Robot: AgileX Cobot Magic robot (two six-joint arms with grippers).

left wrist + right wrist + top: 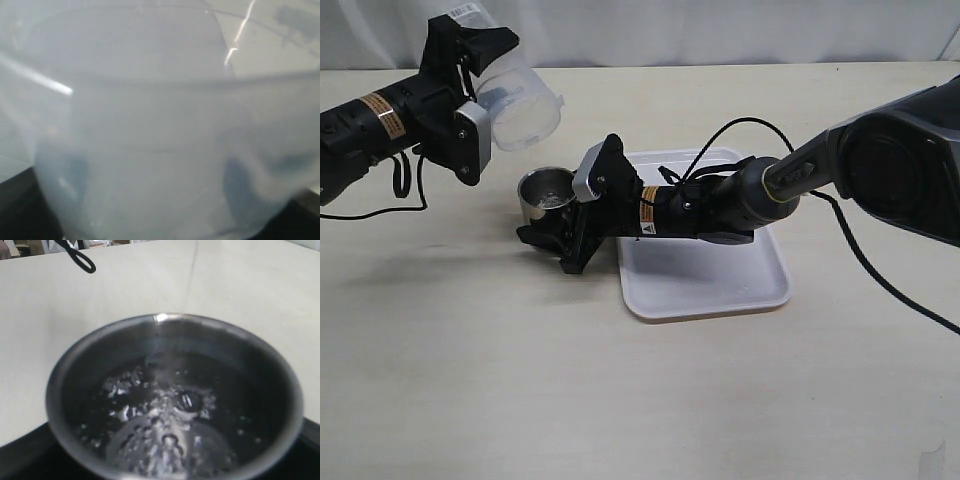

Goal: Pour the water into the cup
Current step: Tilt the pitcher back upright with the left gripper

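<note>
Left gripper [480, 65]: clamped on tilted container [525, 100] above cup [542, 192]. Right gripper [558, 225]: pinching cup, water [165, 415] inside. Advice: gentle tilt, stream centred, cup steady.

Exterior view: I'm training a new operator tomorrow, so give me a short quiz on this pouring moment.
1. True or false: the cup sits inside the white tray.
2. What does the left hand hold? A) a clear container tilted above the cup; B) a spoon; C) nothing.
3. Fill in: the right wrist view shows bubbling ___ inside the cup.
Key: 1 false, it is beside the tray; 2 A; 3 water.
</note>
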